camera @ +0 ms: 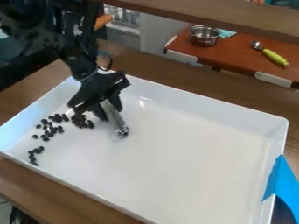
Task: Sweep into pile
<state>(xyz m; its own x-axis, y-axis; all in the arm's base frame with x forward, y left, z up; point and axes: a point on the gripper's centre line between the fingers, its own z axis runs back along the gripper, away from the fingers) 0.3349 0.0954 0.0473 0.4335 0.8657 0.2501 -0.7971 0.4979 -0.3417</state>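
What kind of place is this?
Probably a robot lab: a black robot arm hangs over a white tray of small dark pieces, and a metal pot sits on a table behind.

A reddish-brown table [236, 56] stands in the background.

**Looks like a robot lab to me**

Big giveaway is the black robot arm [83, 66] hanging over a white tray [227, 112] on a wooden table [35, 180], with a blue strip [283, 180] on the tray's edge. There's kitchen stuff too, a metal pot [203, 36] and a green-handled spoon [273, 57] on the reddish table [234, 57] behind, but it doesn't read as a real kitchen.
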